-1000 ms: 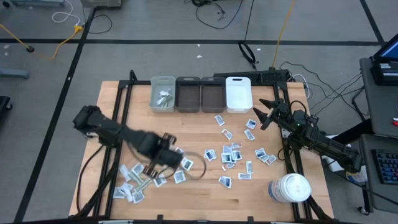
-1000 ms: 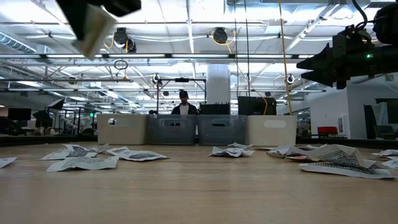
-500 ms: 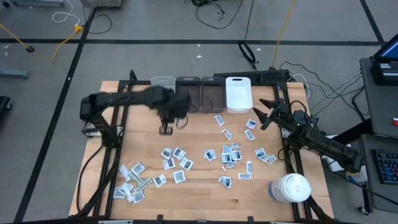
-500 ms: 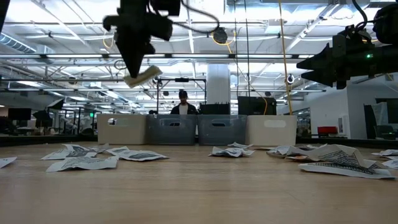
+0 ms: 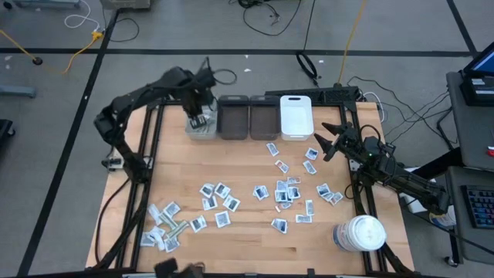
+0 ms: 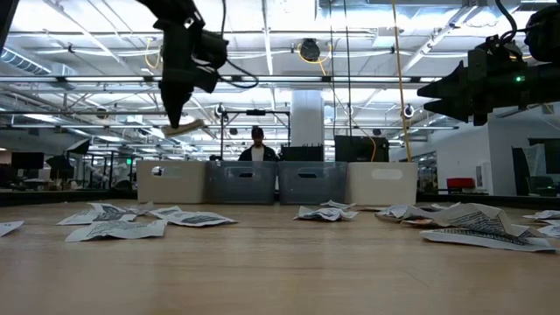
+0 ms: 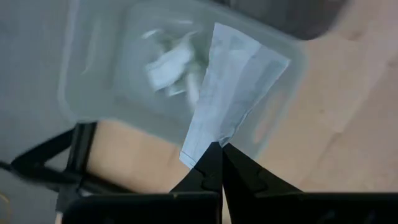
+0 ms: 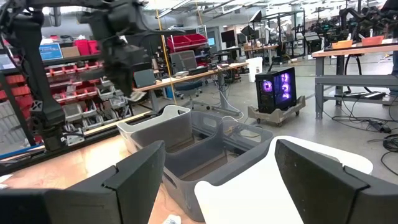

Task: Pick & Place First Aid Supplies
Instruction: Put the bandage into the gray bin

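The left gripper (image 7: 217,152), fingers pressed together, pinches a long pale wrapped strip (image 7: 233,87) above the pale grey plastic bin (image 5: 202,116) at the row's left end. The right gripper (image 5: 330,141) waits spread wide beside the white bin (image 5: 295,116).

The high view looks straight down on the whole table (image 5: 255,232). The low view faces level across it; both show the bins (image 5: 248,117). Wrist views look closely past each arm's fingers.
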{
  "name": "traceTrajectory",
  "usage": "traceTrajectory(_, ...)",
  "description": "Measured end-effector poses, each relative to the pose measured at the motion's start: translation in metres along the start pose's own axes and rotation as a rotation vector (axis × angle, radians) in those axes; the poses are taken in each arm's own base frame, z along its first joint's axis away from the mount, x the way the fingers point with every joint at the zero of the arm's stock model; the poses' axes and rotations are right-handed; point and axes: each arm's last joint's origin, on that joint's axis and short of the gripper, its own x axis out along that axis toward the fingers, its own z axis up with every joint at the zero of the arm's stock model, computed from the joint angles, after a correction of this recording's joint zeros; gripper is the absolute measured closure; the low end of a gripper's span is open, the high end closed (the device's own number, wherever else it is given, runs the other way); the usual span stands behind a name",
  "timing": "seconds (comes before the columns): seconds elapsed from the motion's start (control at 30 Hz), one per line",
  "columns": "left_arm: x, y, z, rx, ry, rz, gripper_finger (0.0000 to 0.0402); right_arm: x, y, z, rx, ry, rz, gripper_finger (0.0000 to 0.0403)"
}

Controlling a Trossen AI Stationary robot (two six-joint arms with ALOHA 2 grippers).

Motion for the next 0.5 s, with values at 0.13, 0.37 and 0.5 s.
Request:
traceTrajectory(0.13, 0.001, 0.024, -0.009, -0.081, 0.005, 0.008, 0.04, 0.0, 0.0, 0.0, 0.0, 0.0, 0.0, 0.0105)
traceTrajectory(0.37, 0.021, 0.039, 0.001, -0.153, 0.012, 0.006, 0.0399, 0.0, 0.0, 0.0, 0.0, 0.0, 0.0, 0.0105)
traceTrajectory(0.5, 0.039, 0.04, 0.011, -0.161, 0.06, -0.011, 0.04, 0.0, 0.0, 0.0, 0.0, 0.001, 0.0, 0.0105)
